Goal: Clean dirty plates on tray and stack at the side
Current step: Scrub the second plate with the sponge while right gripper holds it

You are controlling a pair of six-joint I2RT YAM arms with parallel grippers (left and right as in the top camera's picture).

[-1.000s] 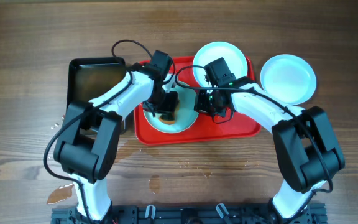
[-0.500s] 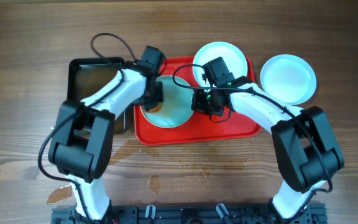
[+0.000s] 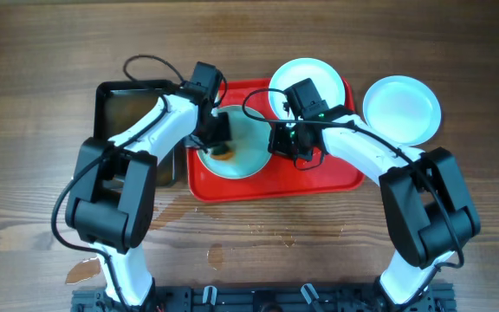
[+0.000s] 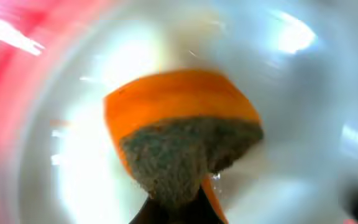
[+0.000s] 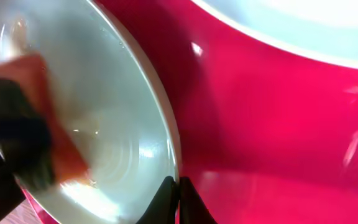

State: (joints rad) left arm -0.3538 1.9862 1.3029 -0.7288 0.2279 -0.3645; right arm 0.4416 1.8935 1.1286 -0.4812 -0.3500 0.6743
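Left gripper (image 3: pixel 220 144) closed on sponge (image 4: pixel 182 134) (orange top, grey-green scour face); fingers show only as dark shape at bottom edge of left wrist view, which is motion-blurred. Sponge lies against inner surface of centre plate (image 3: pixel 251 154), toward its lower-left as seen from overhead. Right gripper (image 5: pixel 177 198) jaws almost together, pinching right-hand rim of centre plate; fingertips meet at the rim, w/ red tray (image 5: pixel 278 124) directly beside. Centre plate sits on left half of red tray, wet sheen on its surface; whether it lies flat or is tipped cannot be told. 2nd plate (image 3: pixel 320 74) rests at tray's far right corner, partly under right arm, apart from centre plate. 3rd plate (image 3: pixel 402 108) stands off the tray on table (image 3: pixel 42 52), just beside tray's right edge. Black tray (image 3: pixel 100 121) w/ brownish liquid sits left of red tray, touching or nearly so; left arm crosses above it
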